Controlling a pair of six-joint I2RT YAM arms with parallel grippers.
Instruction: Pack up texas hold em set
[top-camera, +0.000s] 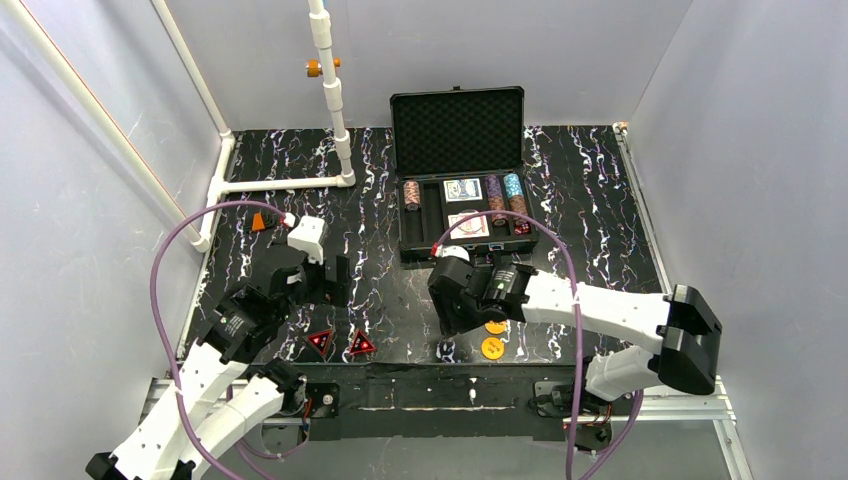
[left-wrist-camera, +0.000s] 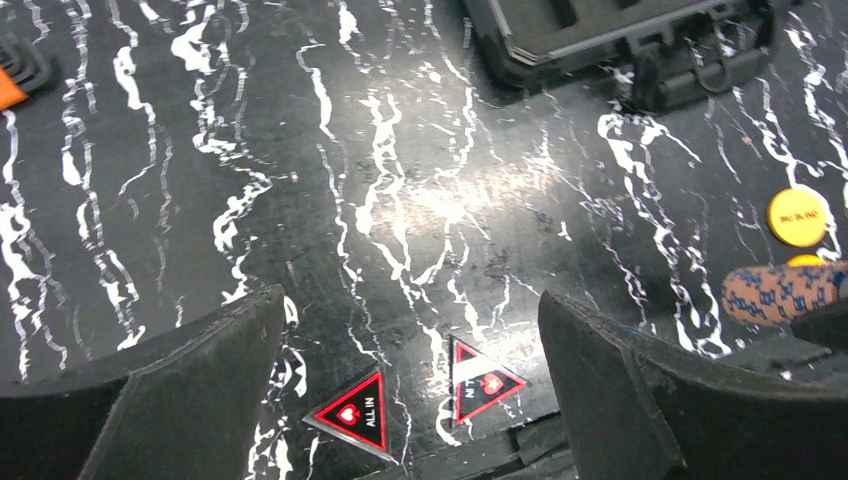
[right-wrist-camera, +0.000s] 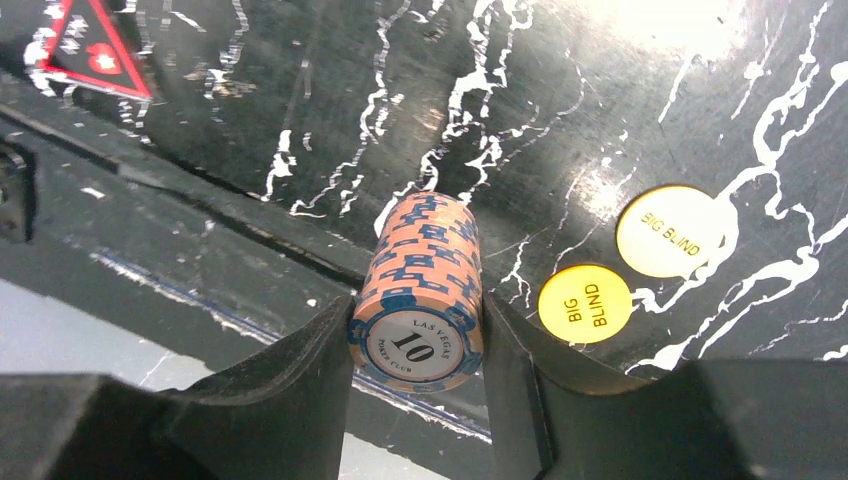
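Observation:
The black case (top-camera: 458, 132) stands open at the back of the table, with chip stacks and two card decks in its tray. My right gripper (right-wrist-camera: 418, 330) is shut on a brown and blue chip stack (right-wrist-camera: 420, 290) marked 10, which stands on end at the table's front edge (top-camera: 446, 349). Two yellow discs (right-wrist-camera: 585, 302) (right-wrist-camera: 672, 230) lie just to its right. My left gripper (left-wrist-camera: 410, 310) hangs open above two red-black triangles (left-wrist-camera: 352, 412) (left-wrist-camera: 482, 380) with nothing between its fingers.
A small orange block (top-camera: 262, 221) sits at the left of the table behind my left arm. A white pipe frame (top-camera: 330, 90) rises at the back left. Grey walls close in both sides. The table's front bar (right-wrist-camera: 200, 250) runs just under the held stack.

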